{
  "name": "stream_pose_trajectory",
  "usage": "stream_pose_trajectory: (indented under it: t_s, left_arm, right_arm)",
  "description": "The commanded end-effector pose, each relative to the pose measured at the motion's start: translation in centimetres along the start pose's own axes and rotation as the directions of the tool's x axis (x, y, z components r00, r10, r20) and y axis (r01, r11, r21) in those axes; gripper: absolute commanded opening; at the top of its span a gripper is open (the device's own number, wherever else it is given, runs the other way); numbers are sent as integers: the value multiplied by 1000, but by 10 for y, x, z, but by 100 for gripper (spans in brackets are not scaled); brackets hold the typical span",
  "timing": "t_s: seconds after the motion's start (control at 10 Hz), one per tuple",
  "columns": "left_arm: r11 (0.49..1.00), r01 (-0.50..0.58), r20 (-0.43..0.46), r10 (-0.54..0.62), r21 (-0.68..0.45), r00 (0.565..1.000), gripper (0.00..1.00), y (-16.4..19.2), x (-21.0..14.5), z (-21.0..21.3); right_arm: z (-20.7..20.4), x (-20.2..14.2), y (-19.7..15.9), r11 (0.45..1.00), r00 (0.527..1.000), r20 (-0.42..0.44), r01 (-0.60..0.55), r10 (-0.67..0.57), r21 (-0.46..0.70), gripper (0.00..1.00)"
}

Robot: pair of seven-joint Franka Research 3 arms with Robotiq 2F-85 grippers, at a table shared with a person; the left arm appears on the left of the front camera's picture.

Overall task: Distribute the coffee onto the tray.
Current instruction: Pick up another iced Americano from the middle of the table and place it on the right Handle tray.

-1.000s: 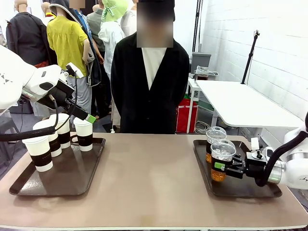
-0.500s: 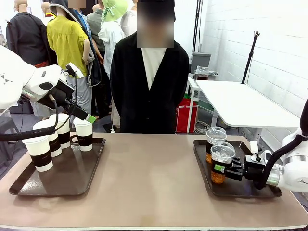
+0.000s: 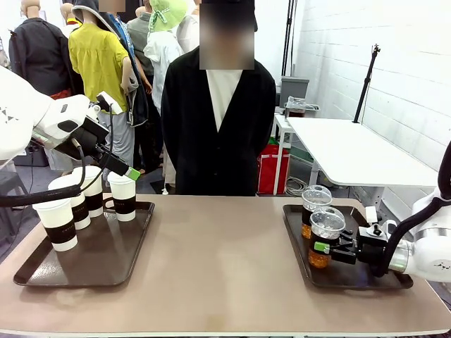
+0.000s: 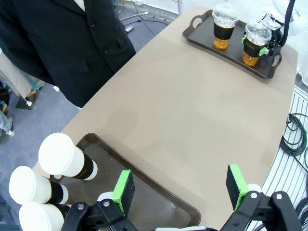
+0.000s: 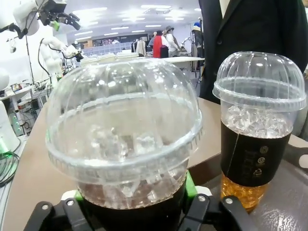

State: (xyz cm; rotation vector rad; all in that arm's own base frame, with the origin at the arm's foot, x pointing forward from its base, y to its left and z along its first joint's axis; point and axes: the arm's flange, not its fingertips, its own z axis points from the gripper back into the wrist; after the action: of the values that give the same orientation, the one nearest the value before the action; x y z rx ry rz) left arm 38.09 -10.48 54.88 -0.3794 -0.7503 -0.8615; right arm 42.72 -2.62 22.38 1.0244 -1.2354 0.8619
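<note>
Front view: four paper cups (image 3: 124, 196) crowd the far left corner of the left tray (image 3: 113, 257) beneath the spread left hand (image 3: 125, 171). The right hand (image 3: 321, 246) brackets a domed iced cup (image 3: 325, 236) standing on the right tray (image 3: 352, 276), grip uncertain, another cup (image 3: 314, 204) just behind; spreading seems unfinished.

Taking the table (image 3: 225, 267) as the anchor: my left tray (image 3: 91, 257) sits at its left end with four paper cups (image 3: 124, 196) bunched at the far-left corner. My right tray (image 3: 352, 271) sits at its right end, two iced cups (image 3: 327, 236) on it, one behind the other.
</note>
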Motion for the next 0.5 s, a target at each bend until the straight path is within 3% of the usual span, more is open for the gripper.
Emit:
stream_pose_trajectory:
  t_s: [0.0,0.4]
  left_arm:
    - [1000,-4,0,4,-9,1000,100,1,-1,0]
    - [1000,-4,0,4,-9,1000,100,1,-1,0]
  right_arm:
    - [1,0,2,998,999,-10,51,-51,-23,100]
    - [17,-1,14,996,997,-15,76,-76,-52,100]
